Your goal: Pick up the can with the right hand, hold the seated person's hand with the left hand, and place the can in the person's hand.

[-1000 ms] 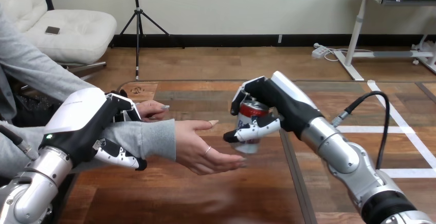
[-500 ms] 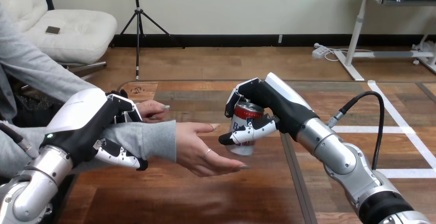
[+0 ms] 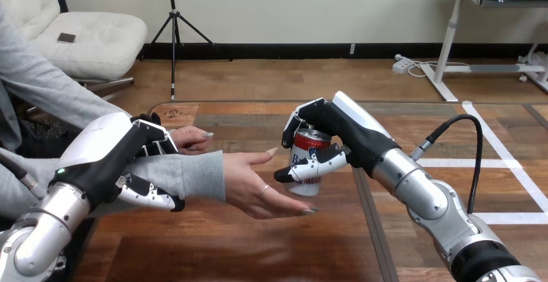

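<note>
Grips the red-topped drink can (image 3: pixel 307 149) in the right hand (image 3: pixel 349 133), fingers (image 3: pixel 296 123) round the far side and thumb across the front, clamped on it, upright and clear of the table (image 3: pixel 258 249). Carries it just over the fingertips of the person's outstretched hand (image 3: pixel 255 182), open, palm sideways and thumb up; hard to tell whether touching there or just above. Clasps the person's grey-sleeved forearm (image 3: pixel 194 172) with the left hand (image 3: pixel 106 156), fingers curled over the top and thumb hooked beneath, steadying that palm above the table. Stands, by the look of it, at the last step: pick-up done, hold made, delivery not yet finished. Calls next for guiding the person's hand rightward round the can, held still, then waiting for a closing grasp before loosening the right fingers. Risks letting the can fall if released before the person's fingers close round it.
</note>
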